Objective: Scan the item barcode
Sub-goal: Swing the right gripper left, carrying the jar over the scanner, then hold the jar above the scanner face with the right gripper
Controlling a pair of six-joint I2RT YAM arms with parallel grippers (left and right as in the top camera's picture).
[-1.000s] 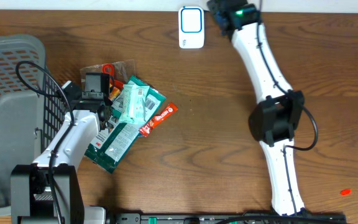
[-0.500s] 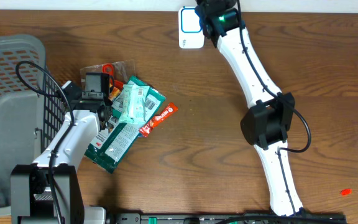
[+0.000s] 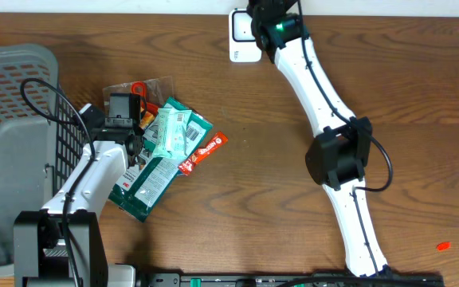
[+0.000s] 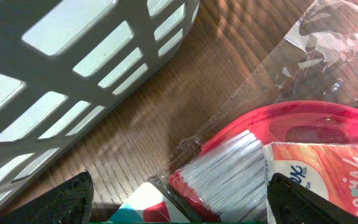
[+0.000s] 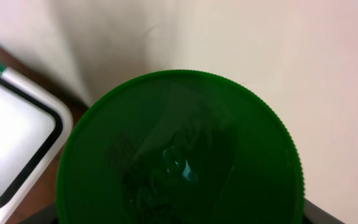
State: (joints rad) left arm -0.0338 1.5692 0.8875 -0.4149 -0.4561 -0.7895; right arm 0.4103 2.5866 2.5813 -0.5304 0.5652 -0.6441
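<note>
One grey basket [image 3: 6, 119] stands at the left. One white scanner [image 3: 241, 40] sits at the far edge of the table [image 3: 277, 199]. There is one green-lidded container [image 5: 179, 149], one clear bag [image 3: 154, 86] holding one red brush [image 4: 278, 134], and one red sachet [image 3: 205, 150]. There are at least two green packets [image 3: 146, 187]; they overlap, so the exact count is unclear. One small red scrap [image 3: 443, 246] lies near right. There are two arms [image 3: 325, 88].

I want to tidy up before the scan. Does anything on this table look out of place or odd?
The packets lie in a crooked, overlapping heap beside the basket. A small red scrap lies alone on the table at the far right, away from everything else. Nothing looks spilled or damaged.
</note>
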